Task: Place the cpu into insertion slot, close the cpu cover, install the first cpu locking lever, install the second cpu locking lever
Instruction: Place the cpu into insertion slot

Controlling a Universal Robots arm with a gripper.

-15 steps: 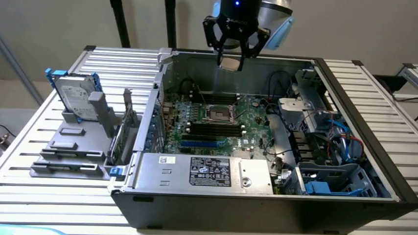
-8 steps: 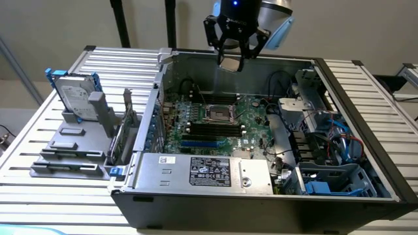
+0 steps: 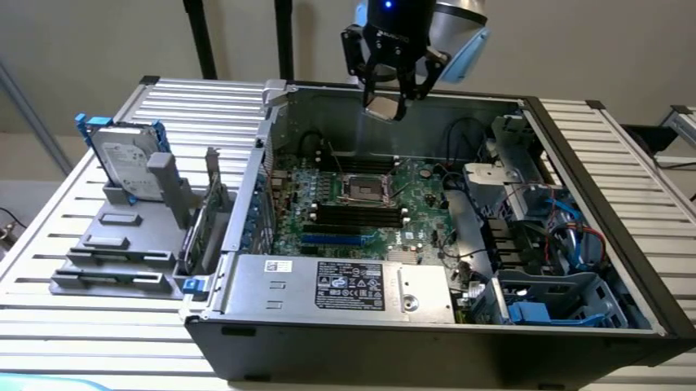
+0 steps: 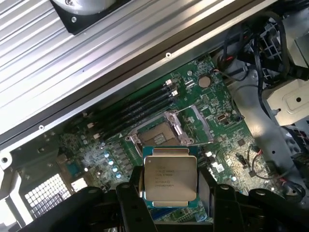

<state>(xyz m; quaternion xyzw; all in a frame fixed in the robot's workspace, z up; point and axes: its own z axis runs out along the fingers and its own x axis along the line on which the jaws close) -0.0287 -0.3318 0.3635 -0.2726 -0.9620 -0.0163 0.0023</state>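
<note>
Exterior view: the gripper (image 3: 389, 96) hangs above the far wall of the open computer case (image 3: 435, 346), its black fingers closed on two opposite edges of the cpu (image 3: 385, 108). The chip is in the air, clear of the green circuit board (image 3: 419, 220), and sits tilted rather than level. Being square, it has no long axis.

In the wrist view the cpu (image 4: 170, 180) turns its flat face to the camera. That face is a pale silvery-tan metal lid with rounded corners and lines of fine print. A thin green rim of substrate shows around it. The dark fingers (image 4: 137, 191) press on either side, so the gripper (image 4: 170, 193) stands about as wide as the chip.

Beyond the chip lies the insertion slot (image 4: 155, 134), a dark square recess with a silvery metal rim, uncovered. Just beside it the cpu cover (image 4: 176, 125), a thin bright metal frame, stands raised off the socket.

On the board the insertion slot (image 3: 364, 190) sits near the middle, towards the far edge. The long black memory strips (image 3: 354, 216) run alongside it on the near side. A grey labelled metal box (image 3: 348, 285) fills the case's near edge. The case rests on a ribbed metal table (image 3: 196, 106).
</note>
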